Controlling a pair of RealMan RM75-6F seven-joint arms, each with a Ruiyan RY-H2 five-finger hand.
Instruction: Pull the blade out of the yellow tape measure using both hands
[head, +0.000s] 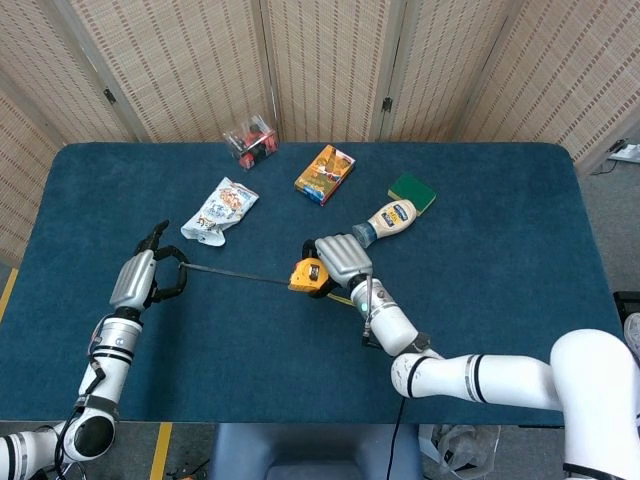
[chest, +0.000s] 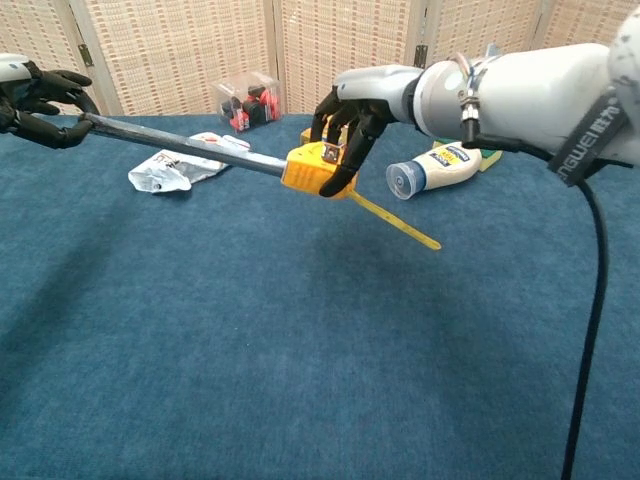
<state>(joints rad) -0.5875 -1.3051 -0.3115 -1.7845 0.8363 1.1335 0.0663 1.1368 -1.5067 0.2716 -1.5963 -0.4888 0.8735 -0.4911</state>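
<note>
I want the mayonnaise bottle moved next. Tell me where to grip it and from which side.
Grip the mayonnaise bottle across its wider labelled body, coming down from above. It lies on its side on the table, cap toward the robot's left, so the rounded flanks are exposed. The green sponge crowds its base end, so avoid that end.
</note>
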